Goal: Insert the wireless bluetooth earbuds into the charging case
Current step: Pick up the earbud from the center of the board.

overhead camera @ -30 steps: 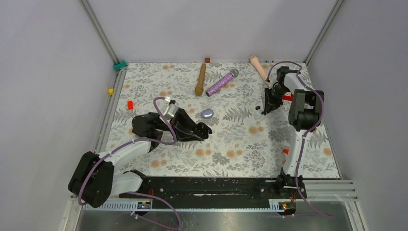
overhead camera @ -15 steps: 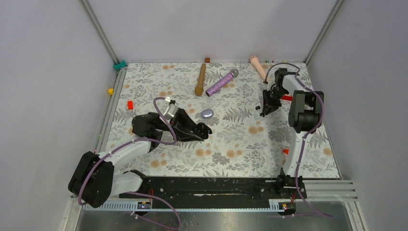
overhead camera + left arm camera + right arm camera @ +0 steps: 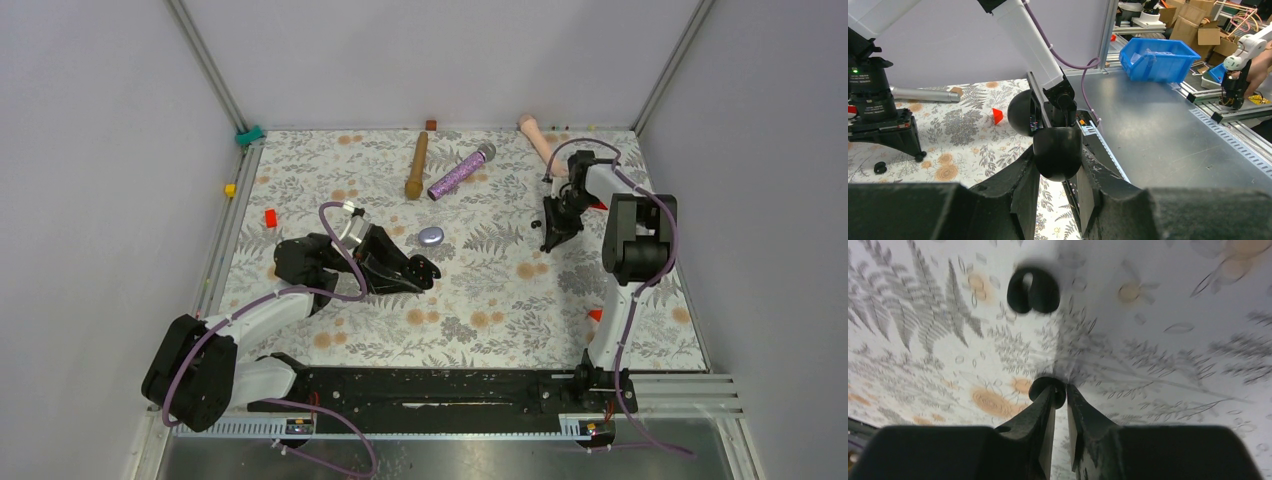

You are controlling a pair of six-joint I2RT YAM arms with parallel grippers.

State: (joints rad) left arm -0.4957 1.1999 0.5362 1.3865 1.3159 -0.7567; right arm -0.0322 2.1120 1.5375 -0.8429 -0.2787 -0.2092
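My left gripper (image 3: 425, 270) is held high over the middle of the floral cloth, shut on the black charging case (image 3: 1057, 160). The case's round lid (image 3: 1023, 112) stands open behind it. At the right rear, my right gripper (image 3: 547, 240) points down at the cloth. In the right wrist view its jaws (image 3: 1060, 390) are almost together, pinching a black earbud (image 3: 1039, 384) at their tips. A second black earbud (image 3: 1033, 290) lies loose on the cloth just beyond, and it shows in the left wrist view too (image 3: 880, 167).
A lilac-grey oval object (image 3: 431, 236) lies just behind the left gripper. Three microphones lie at the back: brown (image 3: 416, 165), purple glitter (image 3: 460, 171) and pink (image 3: 537, 137). Small red blocks (image 3: 270, 217) (image 3: 594, 314) sit near the side edges of the cloth.
The right gripper shifted slightly toward the front and its jaws narrowed onto the black earbud. The left arm and the case have not moved.
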